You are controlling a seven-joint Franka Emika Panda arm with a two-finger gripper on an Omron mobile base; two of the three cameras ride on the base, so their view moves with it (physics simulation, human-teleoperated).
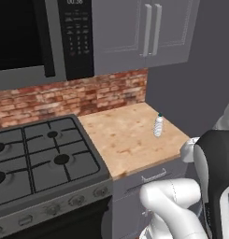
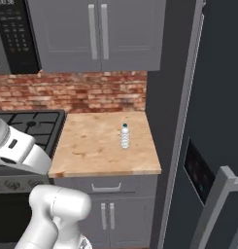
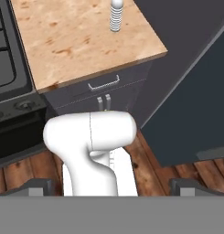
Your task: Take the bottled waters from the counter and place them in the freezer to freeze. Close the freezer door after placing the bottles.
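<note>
One bottled water (image 1: 158, 125) (image 2: 125, 136) (image 3: 115, 18) stands upright on the tan wood counter (image 1: 120, 140) (image 2: 91, 146) (image 3: 72, 41), near its right end; it is clear-whitish and ribbed, with a blue cap. Right of the counter rises the dark slate freezer (image 1: 190, 79) (image 2: 171, 121). Its door (image 2: 217, 97) (image 3: 195, 91) carries a small dark control panel (image 2: 198, 171) and a grey bar handle (image 2: 215, 204), and in the hand view it juts out over the floor. My gripper (image 3: 111, 186) is open with nothing between its fingertips (image 3: 36, 185), well short of the counter's front edge and far from the bottle.
A black gas stove (image 1: 36, 158) (image 2: 38, 124) sits left of the counter, with a microwave (image 1: 36, 37) above it. Grey wall cabinets (image 2: 96, 34) hang over a brick backsplash (image 2: 72, 92). Grey drawer and cabinet fronts (image 3: 102, 89) stand below the counter, over a wooden floor (image 3: 154, 169).
</note>
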